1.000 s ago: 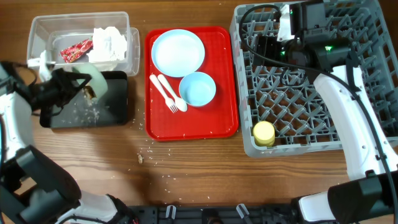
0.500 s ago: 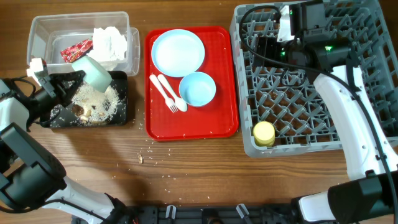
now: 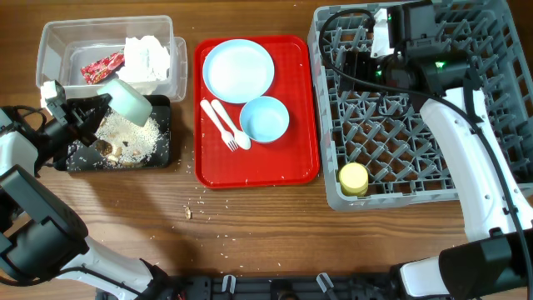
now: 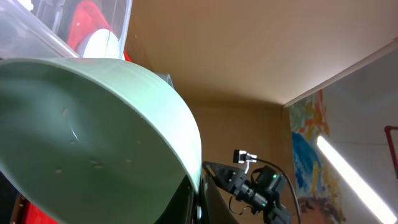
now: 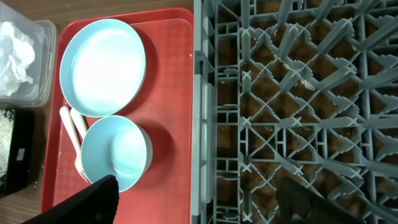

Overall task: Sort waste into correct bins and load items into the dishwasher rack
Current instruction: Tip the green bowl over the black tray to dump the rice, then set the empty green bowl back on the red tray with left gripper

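Wooden table, clear plastic tub set at the far left, black tray placed just in front of it, red serving tray laid beside both, grey dishwasher rack set at the right, rice-like crumbs scattered on the bare wood.

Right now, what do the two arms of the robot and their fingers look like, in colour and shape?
The right arm has long white links with black joints, a black cable looping at its wrist and a small green light. The right fingers look black, though blurred. The left arm has the same white links and black joints, and the left fingers are black too.
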Motion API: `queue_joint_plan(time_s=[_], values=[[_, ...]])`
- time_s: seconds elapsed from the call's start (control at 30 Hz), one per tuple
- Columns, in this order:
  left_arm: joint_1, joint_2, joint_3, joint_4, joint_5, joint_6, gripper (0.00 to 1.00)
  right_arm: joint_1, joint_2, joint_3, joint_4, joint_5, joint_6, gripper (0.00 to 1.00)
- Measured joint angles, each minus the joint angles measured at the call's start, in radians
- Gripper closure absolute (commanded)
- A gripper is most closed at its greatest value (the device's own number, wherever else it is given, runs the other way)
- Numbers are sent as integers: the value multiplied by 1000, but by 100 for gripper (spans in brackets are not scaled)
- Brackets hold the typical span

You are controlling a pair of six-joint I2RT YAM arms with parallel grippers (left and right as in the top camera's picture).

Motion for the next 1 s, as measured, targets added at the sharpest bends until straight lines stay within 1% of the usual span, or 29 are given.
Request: queue_joint_plan(time_s=[0.03,0.1,0.17,0.23,0.3,0.37,0.47,0.57,0.6,0.67,0.7,0.73,0.8,0.9,0.93,0.97,1.0], values=[[0,0,0,-2,0,-5,96,0,0,0,3,0,0,17],[-5,0,0,-56,1,-10,96,0,0,0,5,0,0,17],[-28,-5,0,-62,0,-1,96,0,0,0,6,0,0,17],[-74,-32,0,-58,-3,10,96,0,0,0,5,0,0,17],[-132,-95,-2,-53,-37,19,96,0,0,0,5,0,0,17],[-214,-180,-2,-59,-106,24,96,0,0,0,2,0,0,17],[-370,-271,-2,-62,-250,25,96,0,0,0,-13,0,-1,17],[-589,-317,-2,-108,-480,25,96,0,0,0,-23,0,-3,17],[-644,-318,-2,-126,-551,21,96,0,0,0,-26,0,-3,17],[-796,-311,-2,-171,-761,-3,96,0,0,0,-27,0,-4,17],[-809,-310,-2,-175,-828,-11,96,0,0,0,-31,0,-4,17],[-888,-301,-1,-197,-911,-29,96,0,0,0,-34,0,-4,17],[-1015,-275,-2,-245,-1122,-77,96,0,0,0,-35,0,-4,17],[-1134,-236,-2,-249,-1262,-106,95,0,0,0,-36,-1,-4,17],[-1171,-221,-2,-248,-1311,-113,89,0,0,0,-36,-1,-4,17],[-1195,-210,-2,-245,-1349,-117,76,0,0,0,-36,-1,-4,17],[-1211,-204,-2,-237,-1373,-124,65,0,0,0,-36,-2,-3,17]])
